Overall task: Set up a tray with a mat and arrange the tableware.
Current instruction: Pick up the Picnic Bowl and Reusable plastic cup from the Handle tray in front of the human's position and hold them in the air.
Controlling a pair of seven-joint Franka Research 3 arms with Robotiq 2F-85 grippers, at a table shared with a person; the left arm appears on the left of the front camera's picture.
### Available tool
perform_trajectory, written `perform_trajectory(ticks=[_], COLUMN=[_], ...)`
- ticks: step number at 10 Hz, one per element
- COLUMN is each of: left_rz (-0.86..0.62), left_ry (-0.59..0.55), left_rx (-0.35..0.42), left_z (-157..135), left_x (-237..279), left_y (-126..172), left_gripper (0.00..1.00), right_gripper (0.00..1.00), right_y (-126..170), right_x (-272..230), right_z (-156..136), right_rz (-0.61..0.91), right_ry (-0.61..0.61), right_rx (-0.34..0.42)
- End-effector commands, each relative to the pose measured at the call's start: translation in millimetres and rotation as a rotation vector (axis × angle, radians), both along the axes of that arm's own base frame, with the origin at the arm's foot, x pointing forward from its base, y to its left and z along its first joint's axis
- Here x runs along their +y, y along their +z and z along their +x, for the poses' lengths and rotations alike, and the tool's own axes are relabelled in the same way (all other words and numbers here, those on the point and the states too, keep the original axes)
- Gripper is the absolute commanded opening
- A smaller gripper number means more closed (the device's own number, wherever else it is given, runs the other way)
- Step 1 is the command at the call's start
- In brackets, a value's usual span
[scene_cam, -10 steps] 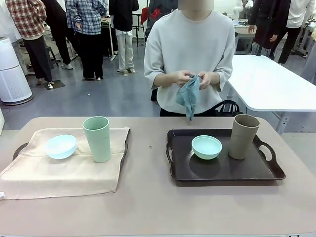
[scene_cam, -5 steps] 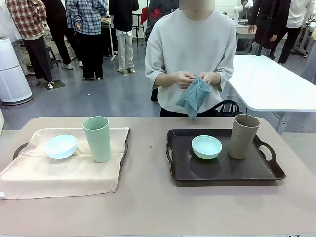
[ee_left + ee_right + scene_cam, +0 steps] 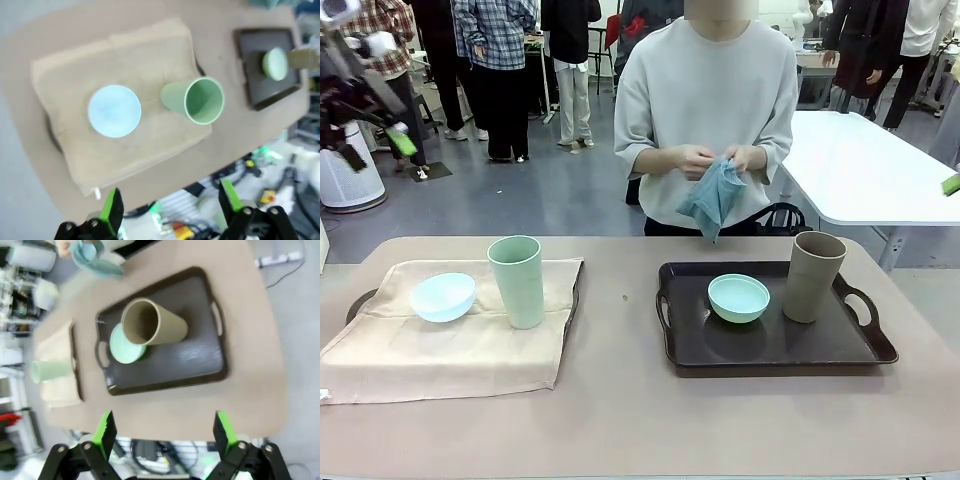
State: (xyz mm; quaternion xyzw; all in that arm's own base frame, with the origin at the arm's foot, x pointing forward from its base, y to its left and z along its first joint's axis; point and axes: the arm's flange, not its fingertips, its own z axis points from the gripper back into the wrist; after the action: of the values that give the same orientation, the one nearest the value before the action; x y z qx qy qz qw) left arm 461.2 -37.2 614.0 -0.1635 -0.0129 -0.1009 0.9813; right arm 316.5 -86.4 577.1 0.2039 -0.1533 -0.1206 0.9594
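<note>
There are two bowls, a blue bowl point(image 3: 443, 296) and a green bowl point(image 3: 739, 297). There are two cups, a green cup point(image 3: 517, 281) and a brown cup point(image 3: 814, 276). There are two trays, a bare tray point(image 3: 770, 350) and a covered tray point(image 3: 358, 303). There is one tan mat point(image 3: 450, 350), one blue cloth point(image 3: 713, 198) and one table point(image 3: 640, 420).

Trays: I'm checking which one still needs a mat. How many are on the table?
2. The dark brown tray sits on the robot's right, with no mat on it. The covered tray sits on the left, mostly hidden under a beige mat.
</note>
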Motion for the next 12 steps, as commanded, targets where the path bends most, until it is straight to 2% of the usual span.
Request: perform_trajectory(ticks=[1, 4, 6, 8, 9, 10, 12], left_rz=[0.134, 0.255, 0.29, 0.288, 0.238, 0.263, 0.263], left_ry=[-0.069, -0.197, -0.25, -0.244, -0.24, -0.283, -0.283], left_rx=[-0.038, -0.058, -0.045, -0.122, -0.13, -0.063, -0.063], left_z=[5, -1, -8, -8, -9, -12, -12], left_x=[-44, -132, -179, -222, -228, -213, -213], left_y=[-5, -27, -47, -68, -65, -59, -59], left_gripper=[1.0, 1.0, 1.0, 1.0, 1.0, 1.0, 1.0], right_gripper=[1.0, 1.0, 1.0, 1.0, 1.0, 1.0, 1.0], right_y=[-14, -30, -41, -50, -48, -43, -43], right_x=[15, 29, 30, 31, 28, 31, 31], right_z=[13, 23, 28, 31, 29, 27, 27], right_rz=[-0.138, -0.146, -0.104, -0.072, 0.004, -0.112, -0.112], right_ry=[0.105, 0.333, 0.4, 0.421, 0.382, 0.406, 0.406], right_rx=[-0.014, -0.062, -0.077, -0.072, -0.054, -0.054, -0.054])
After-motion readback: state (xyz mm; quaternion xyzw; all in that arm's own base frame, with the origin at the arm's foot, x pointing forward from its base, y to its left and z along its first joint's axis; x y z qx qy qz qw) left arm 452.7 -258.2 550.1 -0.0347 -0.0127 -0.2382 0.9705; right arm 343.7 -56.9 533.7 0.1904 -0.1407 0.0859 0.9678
